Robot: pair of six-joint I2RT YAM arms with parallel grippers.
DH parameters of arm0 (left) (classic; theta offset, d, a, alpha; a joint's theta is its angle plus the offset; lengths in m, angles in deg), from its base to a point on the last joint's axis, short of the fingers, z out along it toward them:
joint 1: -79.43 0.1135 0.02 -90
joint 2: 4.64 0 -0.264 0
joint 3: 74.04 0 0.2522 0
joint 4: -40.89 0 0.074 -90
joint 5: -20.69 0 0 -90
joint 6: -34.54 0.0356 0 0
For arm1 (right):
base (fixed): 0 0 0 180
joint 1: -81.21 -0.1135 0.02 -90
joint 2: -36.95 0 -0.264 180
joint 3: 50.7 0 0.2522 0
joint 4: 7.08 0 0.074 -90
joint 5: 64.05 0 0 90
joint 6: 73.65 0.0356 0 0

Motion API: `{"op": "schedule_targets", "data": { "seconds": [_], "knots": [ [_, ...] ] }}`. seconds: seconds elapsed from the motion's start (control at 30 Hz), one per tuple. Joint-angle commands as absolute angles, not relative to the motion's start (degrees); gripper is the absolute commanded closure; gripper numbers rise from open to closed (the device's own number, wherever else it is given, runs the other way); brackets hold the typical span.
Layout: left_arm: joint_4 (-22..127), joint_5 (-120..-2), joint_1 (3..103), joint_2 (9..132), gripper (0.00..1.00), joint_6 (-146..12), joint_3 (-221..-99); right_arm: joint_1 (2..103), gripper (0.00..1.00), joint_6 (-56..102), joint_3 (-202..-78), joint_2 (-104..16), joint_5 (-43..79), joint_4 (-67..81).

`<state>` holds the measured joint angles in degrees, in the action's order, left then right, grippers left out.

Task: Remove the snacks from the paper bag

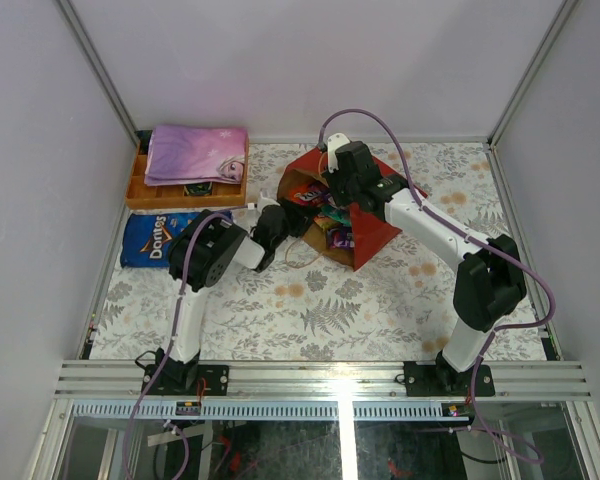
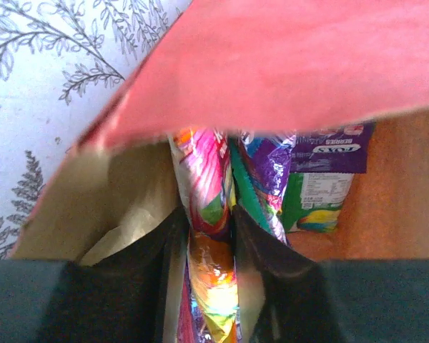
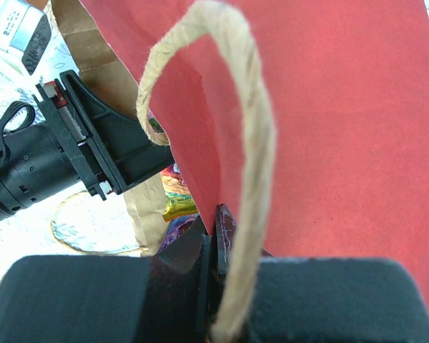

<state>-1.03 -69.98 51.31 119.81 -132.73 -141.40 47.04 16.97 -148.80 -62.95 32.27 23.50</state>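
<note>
Top external | paper bag (image 1: 372, 232): one | Doritos bag (image 1: 156, 238): one | orange tray (image 1: 137, 186): one

White arm links (image 1: 420, 215), black joints (image 1: 490, 282), purple cables (image 1: 358, 111) along both arms, black end effector fingers (image 2: 139, 271).

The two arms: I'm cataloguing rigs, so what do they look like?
Both the left arm and right arm have white tubular links, bulky black joint housings and a looping purple cable. The left end effector and right end effector have black fingers.
</note>
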Motion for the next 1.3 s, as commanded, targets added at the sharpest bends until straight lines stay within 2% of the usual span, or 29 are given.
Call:
{"op": "schedule_targets", "data": {
  "seconds": [0.0,0.07,0.1,0.3,0.6,0.7,0.77,0.9,1.03,1.2,1.27],
  "knots": [
    [-1.18,-68.52,51.55,118.94,0.79,-128.8,-143.66,46.67,0.95,17.93,-149.46,-59.64,31.41,18.73],
    [-0.23,-67.3,51.57,116.42,0.97,-127.08,-142.78,46.79,0.96,17.64,-149.62,-60.44,32.37,18.32],
    [0.19,-66.74,51.54,114.82,1.0,-125.96,-141.99,46.94,0.96,17.59,-149.8,-61.14,32.97,18.09],
    [8.55,-63.74,51.54,101.59,1.0,-117.76,-136.17,49.1,0.99,18.29,-153.66,-66.68,35.19,18.2],
    [31.52,-58.78,52.12,81.43,1.0,-103.67,-132.96,54.72,1.0,19.72,-160.57,-71.73,38.01,19.19],
    [35.67,-59.04,56.44,75.98,1.0,-101.81,-130.29,57.24,1.0,20.53,-162.1,-72.56,38.68,19.87],
    [35.6,-54.7,61.68,74.93,1.0,-101.01,-129.14,59.08,1.0,21.21,-162.57,-72.61,38.18,19.99],
    [36.57,-43.54,69.77,81.49,1.0,-95.15,-134.92,60.18,1.0,21.28,-162.49,-72.17,36.92,19.65],
    [45.83,-33.09,71.75,96.48,1.0,-86.44,-151.65,60.21,1.0,21.19,-161.78,-71.54,35.35,19.24],
    [57.03,-30.3,71.94,115.18,1.0,-81.24,-175.25,60.21,1.0,21.81,-159.96,-71.02,32.43,18.68],
    [62.61,-35.53,71.99,119.81,1.0,-79.98,-184.53,60.2,1.0,22.0,-159.17,-70.65,31.06,18.6]
  ]
}}
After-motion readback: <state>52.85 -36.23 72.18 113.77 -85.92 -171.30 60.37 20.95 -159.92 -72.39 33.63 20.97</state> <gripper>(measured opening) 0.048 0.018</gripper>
